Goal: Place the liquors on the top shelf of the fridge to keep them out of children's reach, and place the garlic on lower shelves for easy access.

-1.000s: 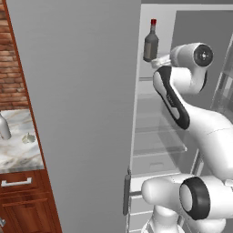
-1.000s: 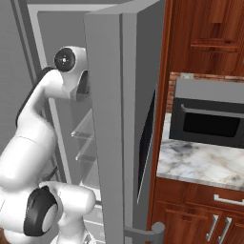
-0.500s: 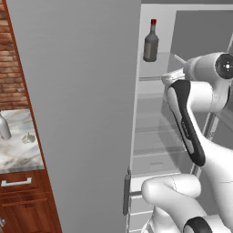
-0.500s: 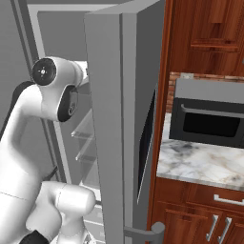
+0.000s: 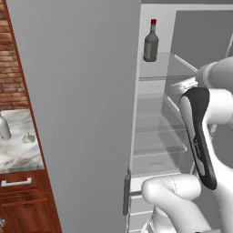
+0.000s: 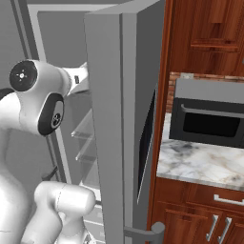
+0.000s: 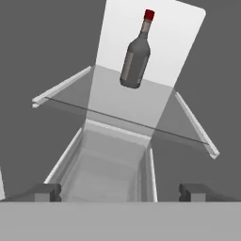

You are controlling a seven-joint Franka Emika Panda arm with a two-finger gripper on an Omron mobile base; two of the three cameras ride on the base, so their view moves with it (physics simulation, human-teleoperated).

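The dark grey liquor bottle with a red cap stands upright on the fridge's top shelf, free of my gripper. In the hand view the same bottle sits at the back of that glass panel, while my gripper hangs open well in front of it, fingertips far apart with nothing between them. The garlic lies on the marble counter at the far left, beside a pale bottle cut off by the picture's edge. Lower shelves are bare.
The wide grey fridge door stands shut between the counter and the fridge interior. Seen from the right, the other, open door's edge hides the shelves, with a black oven and a marble counter beyond. My own arm crowds the fridge opening.
My hand has drawn back from the dark bottle, away from the top shelf and toward the base. The bottle stays standing where it was.
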